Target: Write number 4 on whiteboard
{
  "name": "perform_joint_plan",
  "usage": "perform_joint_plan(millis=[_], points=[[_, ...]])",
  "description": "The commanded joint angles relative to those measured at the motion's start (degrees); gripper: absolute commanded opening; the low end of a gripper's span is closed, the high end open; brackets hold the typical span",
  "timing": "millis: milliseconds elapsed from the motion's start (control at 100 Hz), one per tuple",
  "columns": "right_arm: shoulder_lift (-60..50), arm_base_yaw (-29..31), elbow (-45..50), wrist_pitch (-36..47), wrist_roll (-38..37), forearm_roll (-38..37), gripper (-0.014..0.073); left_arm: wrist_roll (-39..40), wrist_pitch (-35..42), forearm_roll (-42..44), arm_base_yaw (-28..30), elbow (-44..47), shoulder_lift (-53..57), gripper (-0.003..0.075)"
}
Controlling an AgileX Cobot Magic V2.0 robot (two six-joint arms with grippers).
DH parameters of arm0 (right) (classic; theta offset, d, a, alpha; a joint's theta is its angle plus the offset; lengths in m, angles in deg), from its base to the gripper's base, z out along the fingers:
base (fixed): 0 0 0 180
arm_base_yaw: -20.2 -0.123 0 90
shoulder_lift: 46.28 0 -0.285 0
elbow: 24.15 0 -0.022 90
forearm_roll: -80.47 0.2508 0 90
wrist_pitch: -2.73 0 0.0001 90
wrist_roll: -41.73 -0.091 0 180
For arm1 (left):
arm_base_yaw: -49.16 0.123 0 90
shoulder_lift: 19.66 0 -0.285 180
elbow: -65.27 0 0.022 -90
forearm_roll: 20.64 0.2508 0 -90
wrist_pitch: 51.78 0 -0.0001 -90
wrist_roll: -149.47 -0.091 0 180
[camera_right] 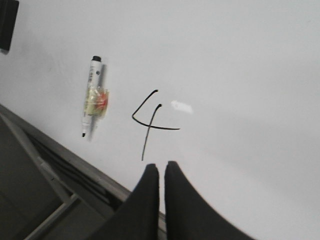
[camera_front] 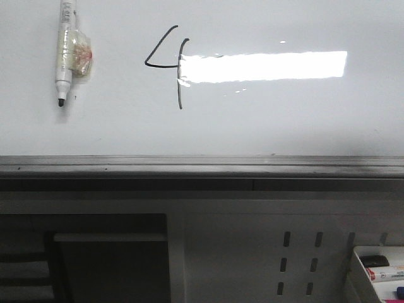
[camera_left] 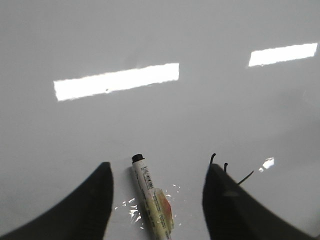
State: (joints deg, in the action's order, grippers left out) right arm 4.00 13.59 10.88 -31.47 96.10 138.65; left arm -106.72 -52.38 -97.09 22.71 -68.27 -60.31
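Between the spread fingers of the left claw (camera_left: 157, 200) a marker (camera_left: 152, 199) is lying flat on the whiteboard (camera_left: 160, 125), with neither finger touching it; this claw is standing wide open and holding nothing. The marker's long axis is running straight out from the claw's gap, its black rear end pointing away from the claw and its writing end hidden toward the wrist. A crumpled piece of clear tape with an orange patch is wrapping its middle. Just beyond the claw's other finger, the top ends of the number 4 (camera_left: 225, 169) are peeking out.

Ahead of the right claw (camera_right: 161, 172), whose two fingers are pressing together with nothing between them, the number 4 (camera_right: 150, 122) is sitting on the whiteboard (camera_right: 240, 75), well apart from the fingertips. Its long stem is pointing back toward this claw, its open top facing away.

Over the table view, the marker (camera_front: 64, 53) is lying upright to the left of the number 4 (camera_front: 170, 63), tip pointing down toward the board's grey lower edge. The stem of the 4 is running the same way, parallel to the marker, and a bright reflected light is covering its crossbar.
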Motion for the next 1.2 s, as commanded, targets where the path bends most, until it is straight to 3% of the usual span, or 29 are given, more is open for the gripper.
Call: perform_joint_plan(millis=[0,110,530,1190], points=[[-5.47,0.44,2.36,6.78,3.44,2.33,-0.0065,0.37,-1.13,0.49,0.09,1.41,4.70,0.0184],[-13.36,0.44,8.47,10.92,6.48,2.95,-0.0066,0.37,-3.82,0.49,0.09,6.13,10.91,-0.0023],[-41.98,0.44,28.83,18.69,6.82,4.88,-0.0066,0.37,-3.33,-2.99,0.09,16.92,29.60,-0.0020],[-43.70,0.44,30.52,18.59,6.82,5.08,-0.0066,0.37,-2.70,-3.71,0.09,17.21,30.52,-0.0020]])
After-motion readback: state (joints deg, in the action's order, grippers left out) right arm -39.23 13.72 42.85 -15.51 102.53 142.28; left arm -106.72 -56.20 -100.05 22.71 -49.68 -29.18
